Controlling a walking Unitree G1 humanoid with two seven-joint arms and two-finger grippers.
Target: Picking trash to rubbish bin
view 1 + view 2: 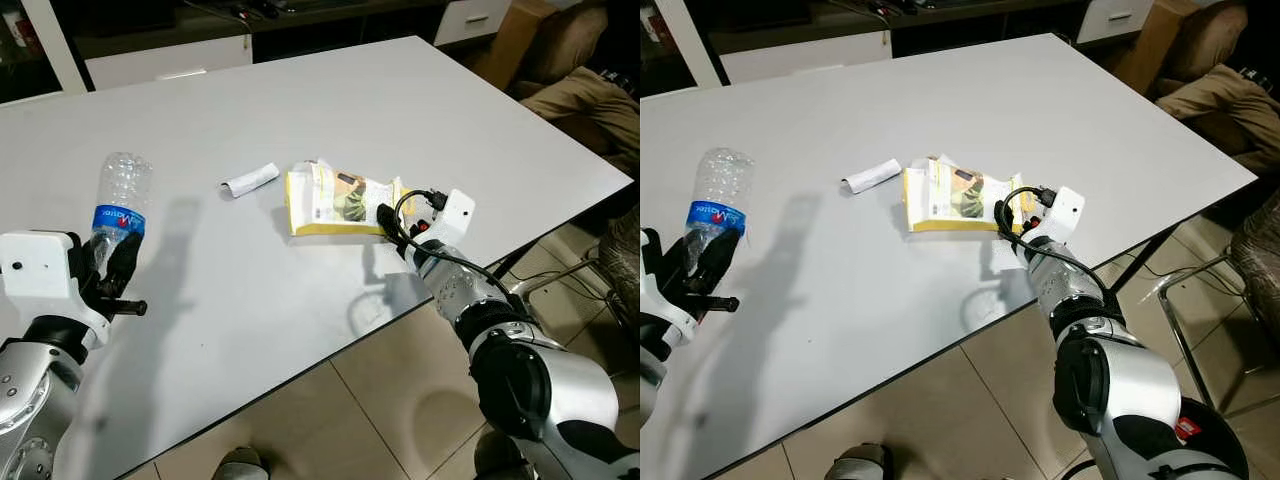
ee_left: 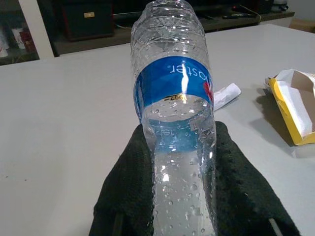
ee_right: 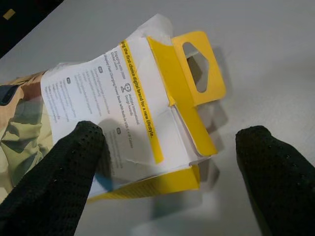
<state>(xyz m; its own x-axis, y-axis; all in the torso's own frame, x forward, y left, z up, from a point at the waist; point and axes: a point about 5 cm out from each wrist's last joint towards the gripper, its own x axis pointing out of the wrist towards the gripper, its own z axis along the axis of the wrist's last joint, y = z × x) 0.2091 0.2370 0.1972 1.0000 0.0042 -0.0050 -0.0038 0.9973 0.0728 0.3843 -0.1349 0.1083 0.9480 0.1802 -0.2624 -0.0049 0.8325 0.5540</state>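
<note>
Left of frame: our left gripper (image 1: pixel 112 270) is clamped on a clear water bottle (image 1: pixel 120 200) with a blue label, held above the white table (image 1: pixel 420 110).

Centre: a small rolled paper scrap (image 1: pixel 250 180) lies untouched.

Centre-right: a torn yellow-and-white cardboard package (image 1: pixel 335 200) lies flat; our right gripper (image 3: pixel 167 167) is spread wide at its near end, one finger (image 3: pixel 64 167) over the card.

Progress, we judge: one item in hand, two still on the table, none binned.

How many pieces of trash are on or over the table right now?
3: the plastic bottle clamped in the left hand, the rolled paper scrap mid-table, and the yellow carton at the open right hand.
</note>
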